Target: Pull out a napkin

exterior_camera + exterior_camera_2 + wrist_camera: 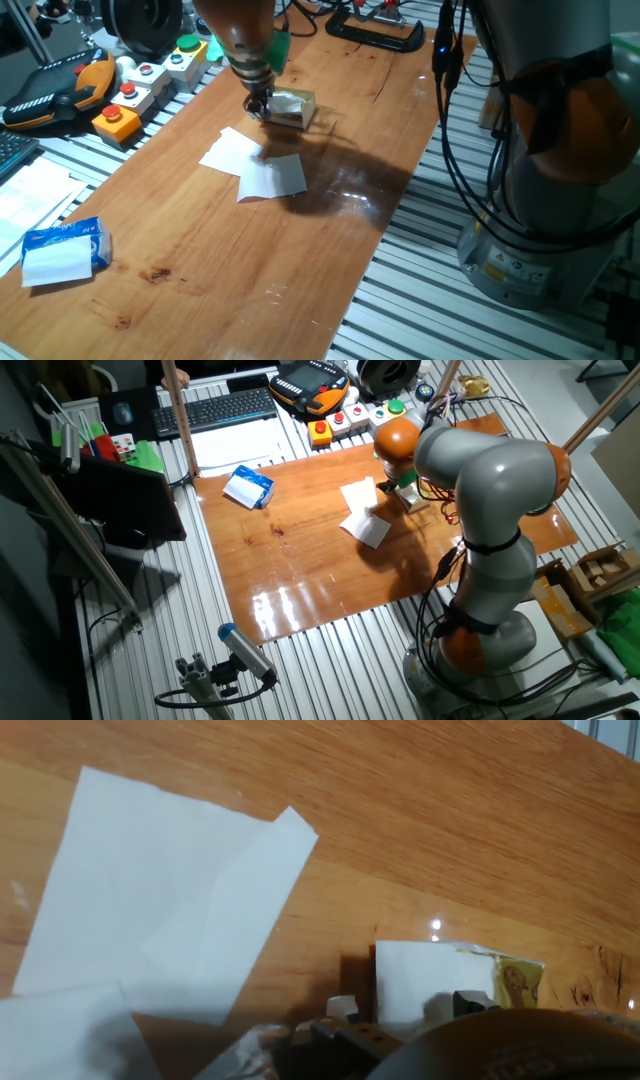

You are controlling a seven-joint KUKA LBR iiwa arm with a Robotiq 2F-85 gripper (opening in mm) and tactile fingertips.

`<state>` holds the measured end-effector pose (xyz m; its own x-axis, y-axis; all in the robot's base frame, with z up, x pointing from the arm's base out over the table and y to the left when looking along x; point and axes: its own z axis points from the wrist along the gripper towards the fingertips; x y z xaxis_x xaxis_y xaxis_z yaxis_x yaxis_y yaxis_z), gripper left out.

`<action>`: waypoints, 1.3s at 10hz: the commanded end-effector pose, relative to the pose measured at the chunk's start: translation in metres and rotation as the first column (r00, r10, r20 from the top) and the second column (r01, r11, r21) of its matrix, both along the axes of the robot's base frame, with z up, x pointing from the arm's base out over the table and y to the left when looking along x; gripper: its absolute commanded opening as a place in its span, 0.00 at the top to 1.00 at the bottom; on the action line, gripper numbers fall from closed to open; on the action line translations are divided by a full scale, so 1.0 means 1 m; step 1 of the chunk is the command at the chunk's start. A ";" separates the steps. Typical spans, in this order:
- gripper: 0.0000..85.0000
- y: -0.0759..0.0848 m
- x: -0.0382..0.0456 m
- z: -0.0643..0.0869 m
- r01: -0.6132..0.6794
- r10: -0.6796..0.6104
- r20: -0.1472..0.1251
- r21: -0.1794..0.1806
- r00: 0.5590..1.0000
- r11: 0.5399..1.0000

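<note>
A little tan-gold cardboard box (292,108) lies on the wooden table, also in the other fixed view (416,501) and in the hand view (515,982). White tissue (425,982) shows at its open end. My gripper (259,106) points down at the box's left end, fingertips above table level and touching or nearly touching it. A pale crumpled bit (252,1042), perhaps the napkin, sits by my fingertips at the bottom of the hand view. The fingers are about half open.
Two flat white sheets (232,150) (272,176) lie just in front of the box. A blue tissue packet (65,250) lies at the near left. Button boxes (118,120) and a black clamp (375,32) stand at the far edge. The arm's base (545,200) is right.
</note>
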<state>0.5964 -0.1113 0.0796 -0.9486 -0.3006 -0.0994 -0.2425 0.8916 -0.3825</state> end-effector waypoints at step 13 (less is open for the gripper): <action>0.99 -0.014 0.0057 0.001 -0.118 0.117 -0.018 -0.021 0.993 0.993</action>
